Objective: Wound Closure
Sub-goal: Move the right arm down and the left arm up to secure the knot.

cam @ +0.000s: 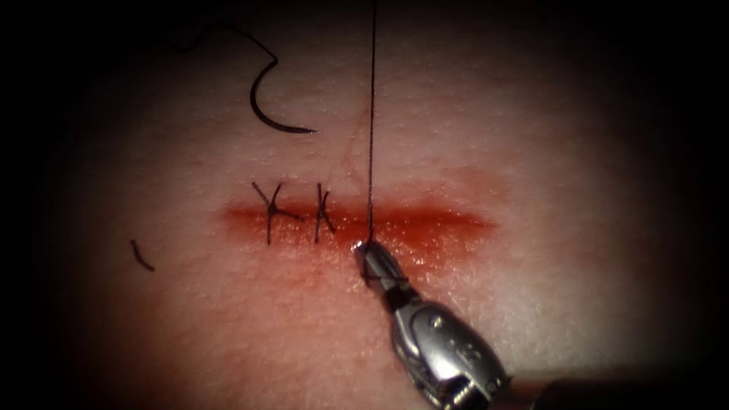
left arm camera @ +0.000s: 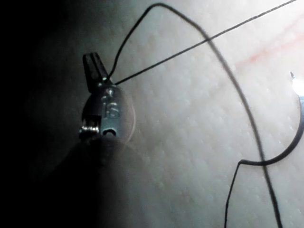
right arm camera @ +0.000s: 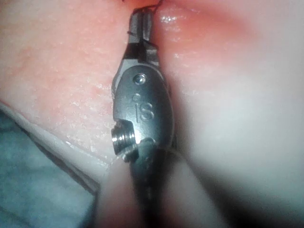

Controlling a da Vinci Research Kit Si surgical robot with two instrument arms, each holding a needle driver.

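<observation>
The cut (cam: 425, 224) runs across the tissue (cam: 531, 304), wet with red fluid, and two knotted stitches (cam: 271, 212) (cam: 323, 212) cross its left part. My right tool (cam: 363, 247) comes from the lower right and its tip rests at the cut, just right of the second stitch. Its jaws (right arm camera: 141, 21) are shut on the thread there. From that point the thread (cam: 371, 114) rises taut and straight. The left tool (left arm camera: 97, 69) is shut on this thread (left arm camera: 190, 47). The curved needle (cam: 266, 110) (left arm camera: 292, 142) lies free on the tissue beyond the cut's left part, held by neither tool.
A short cut end of thread (cam: 141, 256) lies on the tissue at the left, nearer than the cut. Slack thread (cam: 220, 30) trails from the needle's tail toward the far left. A blue-green drape (right arm camera: 33, 180) borders the tissue's edge.
</observation>
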